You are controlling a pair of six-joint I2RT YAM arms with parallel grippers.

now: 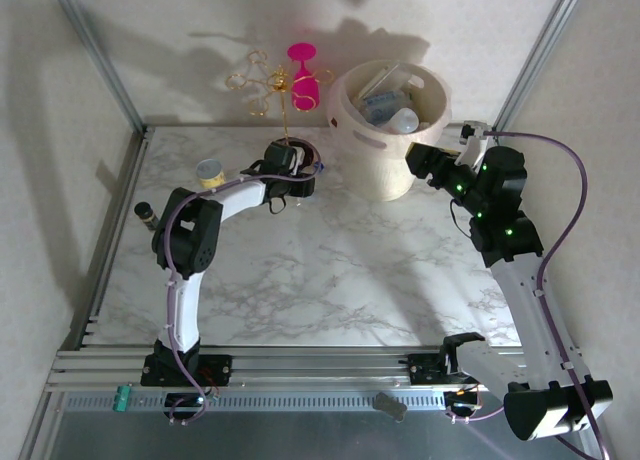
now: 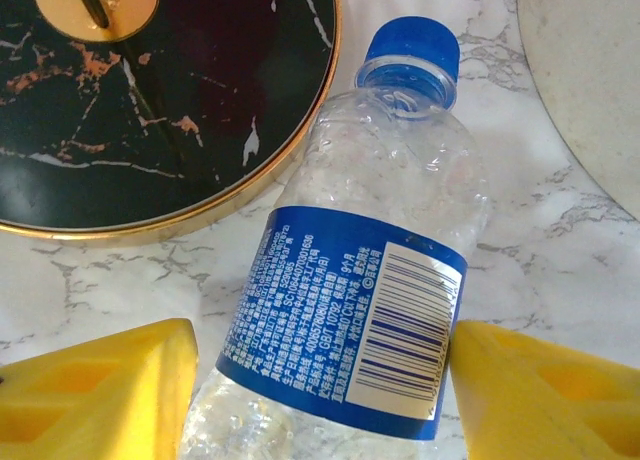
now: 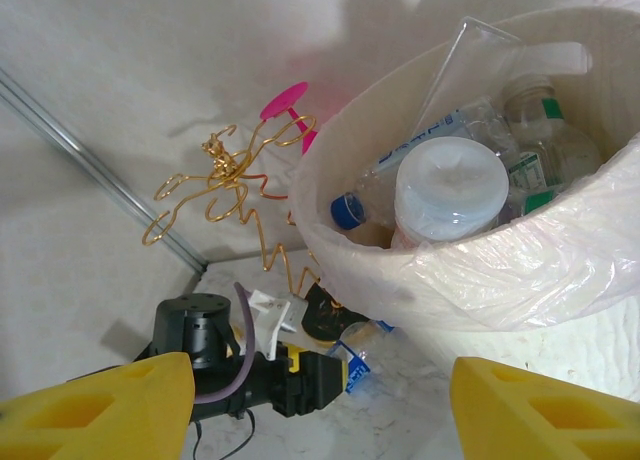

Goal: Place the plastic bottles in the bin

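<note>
Clear bottle point(image 2: 360, 280) between left fingers point(image 2: 100, 390)

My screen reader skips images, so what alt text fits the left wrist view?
A clear plastic bottle with a blue cap and blue label lies on the marble table between the left gripper's yellow fingers. A round gold-rimmed black base sits beside it.

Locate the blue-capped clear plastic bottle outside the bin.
Left wrist view: the bottle lies between the left gripper's yellow fingers, beside the black gold-rimmed disc.
</note>
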